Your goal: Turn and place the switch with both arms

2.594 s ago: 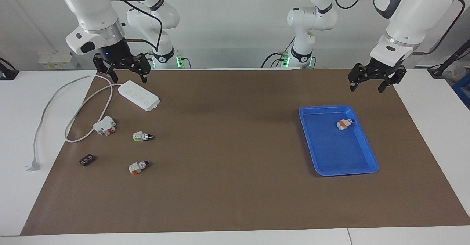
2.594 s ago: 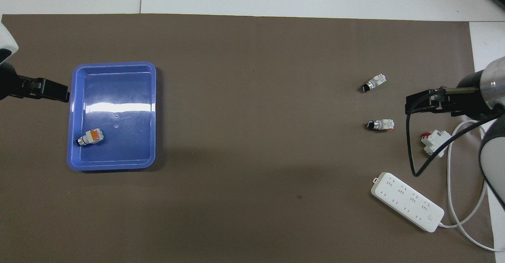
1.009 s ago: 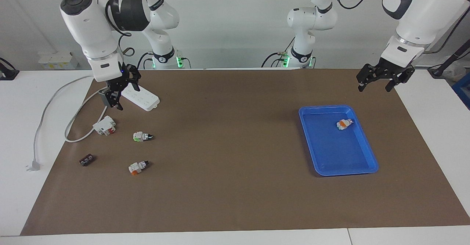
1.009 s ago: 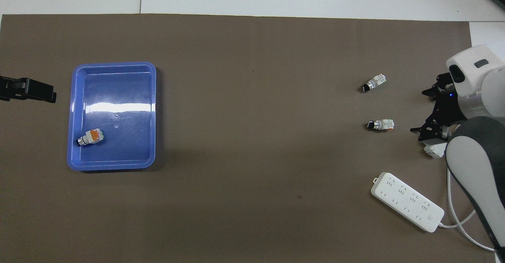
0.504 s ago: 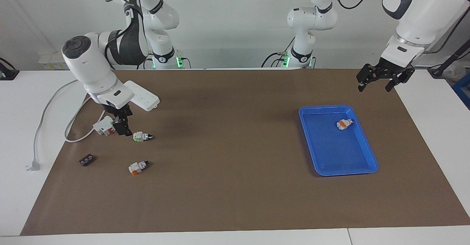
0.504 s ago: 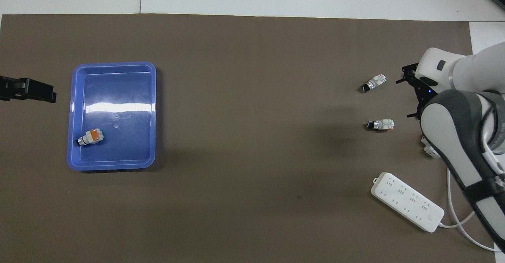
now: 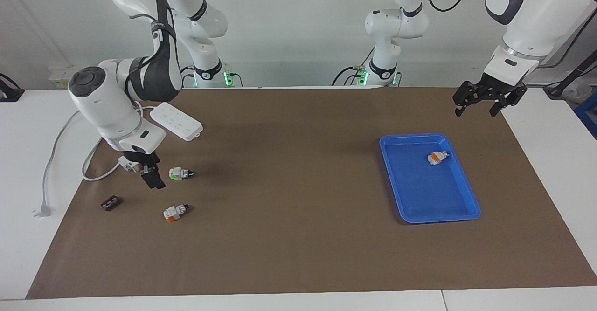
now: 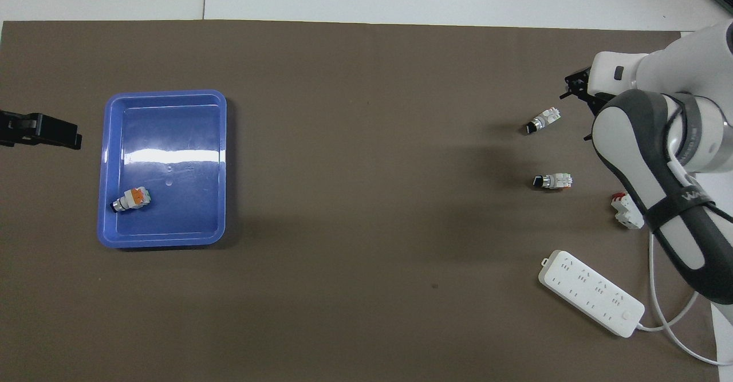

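Note:
Two switches lie on the brown mat toward the right arm's end: one showing green (image 7: 180,173) (image 8: 552,181), and one showing orange (image 7: 175,212) (image 8: 542,121) farther from the robots. A third switch (image 7: 437,157) (image 8: 131,199) lies in the blue tray (image 7: 431,217) (image 8: 166,240). My right gripper (image 7: 154,180) (image 8: 577,93) hangs in the air over the mat, near the orange-sided switch without touching it, fingers spread and empty. My left gripper (image 7: 487,103) (image 8: 57,133) waits open and empty in the air over the mat's corner beside the tray.
A white power strip (image 7: 177,121) (image 8: 592,293) with its cable (image 7: 60,134) lies near the right arm's base. A white block with red parts (image 7: 130,162) (image 8: 625,210) sits partly hidden by the right gripper. A small dark block (image 7: 110,203) lies toward the mat's edge.
The right arm has swung down from high over the mat to lower above it near the orange-sided switch. The left gripper drifted slightly outward early, then stayed still.

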Robot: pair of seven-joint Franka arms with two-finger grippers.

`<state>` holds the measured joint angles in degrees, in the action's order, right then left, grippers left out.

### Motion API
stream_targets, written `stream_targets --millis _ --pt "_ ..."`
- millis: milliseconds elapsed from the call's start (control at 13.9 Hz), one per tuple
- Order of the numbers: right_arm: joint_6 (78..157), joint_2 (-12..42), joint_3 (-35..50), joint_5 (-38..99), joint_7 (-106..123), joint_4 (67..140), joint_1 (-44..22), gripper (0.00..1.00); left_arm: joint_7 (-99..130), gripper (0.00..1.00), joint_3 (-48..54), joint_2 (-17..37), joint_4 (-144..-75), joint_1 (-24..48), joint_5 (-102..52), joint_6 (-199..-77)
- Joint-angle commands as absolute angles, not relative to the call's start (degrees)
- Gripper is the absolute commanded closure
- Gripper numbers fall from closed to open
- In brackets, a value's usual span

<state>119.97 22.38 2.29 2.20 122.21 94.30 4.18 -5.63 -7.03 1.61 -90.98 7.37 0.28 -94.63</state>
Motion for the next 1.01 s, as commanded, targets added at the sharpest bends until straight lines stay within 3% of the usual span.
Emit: stream_targets --millis 0,504,937 --pt "120.58 27.76 3.34 2.55 126.02 91.15 5.97 0.00 -5.36 0.00 -6.94 0.00 -92.81 7.21 -0.26 -95.19" --pt "125.59 32.95 3.69 3.43 127.70 90.26 6.68 0.00 -5.36 0.00 -6.94 0.00 -92.81 7.21 -0.26 -95.27" --pt "128.76 34.10 3.69 4.66 128.32 91.23 6.07 0.04 -5.36 0.00 -6.94 0.00 -92.81 7.21 -0.26 -95.19"
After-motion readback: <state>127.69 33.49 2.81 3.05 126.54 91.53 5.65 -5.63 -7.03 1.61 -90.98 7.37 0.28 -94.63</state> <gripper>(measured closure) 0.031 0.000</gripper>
